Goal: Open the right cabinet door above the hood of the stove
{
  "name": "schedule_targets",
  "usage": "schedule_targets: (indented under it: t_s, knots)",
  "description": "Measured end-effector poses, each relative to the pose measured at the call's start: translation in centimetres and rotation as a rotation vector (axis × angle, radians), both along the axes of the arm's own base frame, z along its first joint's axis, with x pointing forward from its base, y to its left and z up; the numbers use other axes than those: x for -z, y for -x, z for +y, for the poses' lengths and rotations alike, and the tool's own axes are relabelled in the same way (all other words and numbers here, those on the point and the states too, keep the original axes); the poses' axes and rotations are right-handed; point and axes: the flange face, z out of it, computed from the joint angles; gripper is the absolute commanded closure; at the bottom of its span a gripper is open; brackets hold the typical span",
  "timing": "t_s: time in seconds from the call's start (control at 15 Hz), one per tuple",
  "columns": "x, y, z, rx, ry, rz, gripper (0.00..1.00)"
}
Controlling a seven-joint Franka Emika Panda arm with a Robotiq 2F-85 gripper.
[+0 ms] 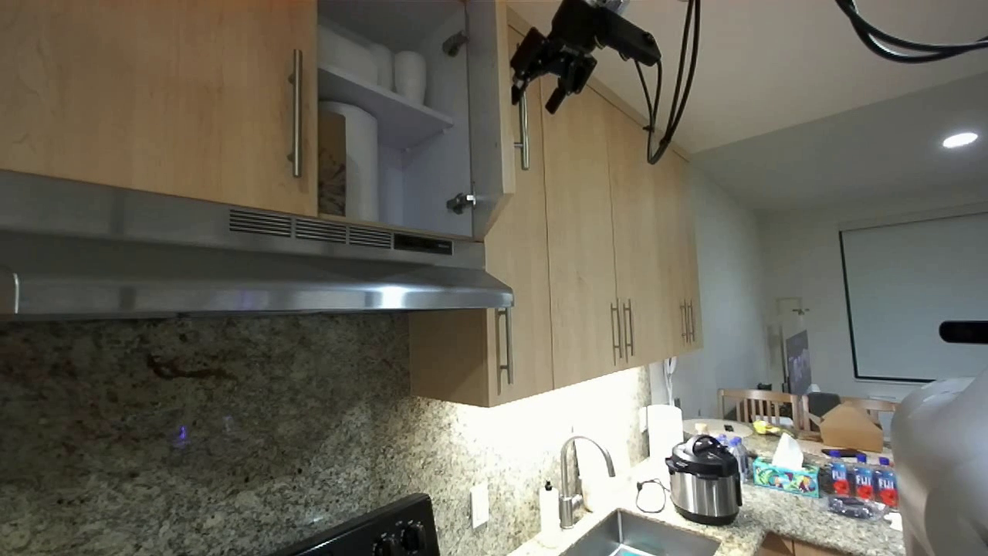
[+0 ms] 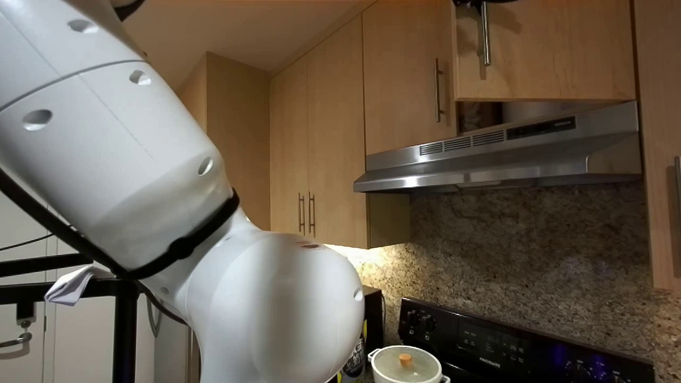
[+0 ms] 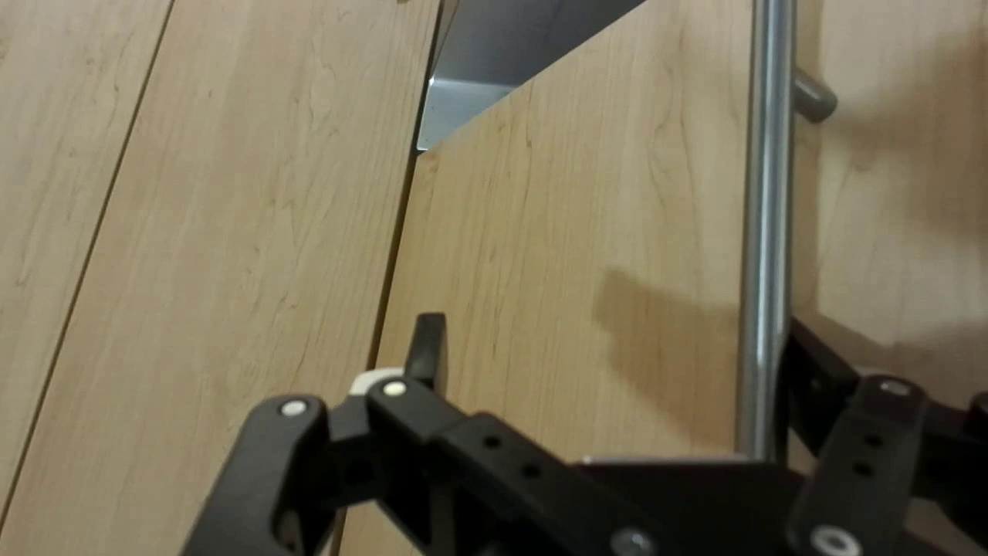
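Note:
The right cabinet door [image 1: 488, 116] stands swung open above the hood [image 1: 309, 278], its white inner face toward the cabinet. Its light-wood outer face [image 2: 553, 58] shows in an exterior view and in the wrist view [image 3: 556, 247]. Its steel bar handle [image 1: 524, 135] also shows in the wrist view [image 3: 764, 216]. My gripper [image 3: 617, 355] is open, its fingers wide apart. The handle lies between them, close against the right finger; I cannot tell if they touch. In an exterior view the gripper [image 1: 536, 96] is at the handle's upper part. The stove [image 2: 511, 340] is partly visible.
The twin door [image 1: 193, 93] is closed. The cabinet holds white cups [image 1: 410, 77] and a paper roll [image 1: 360, 162] around a shelf [image 1: 394, 108]. Longer wood doors [image 1: 579, 232] adjoin the open door. Cables [image 1: 679, 93] hang beside the gripper. A lidded pot [image 2: 407, 367] stands by the stove.

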Motion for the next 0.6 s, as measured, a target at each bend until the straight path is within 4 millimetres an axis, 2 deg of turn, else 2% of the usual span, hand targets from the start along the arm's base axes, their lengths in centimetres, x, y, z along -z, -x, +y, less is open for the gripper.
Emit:
schedule_targets:
  t_s: [0.6]
  knots:
    - [0.5, 3.1, -9.3, -0.061, -0.116, 0.01, 0.0]
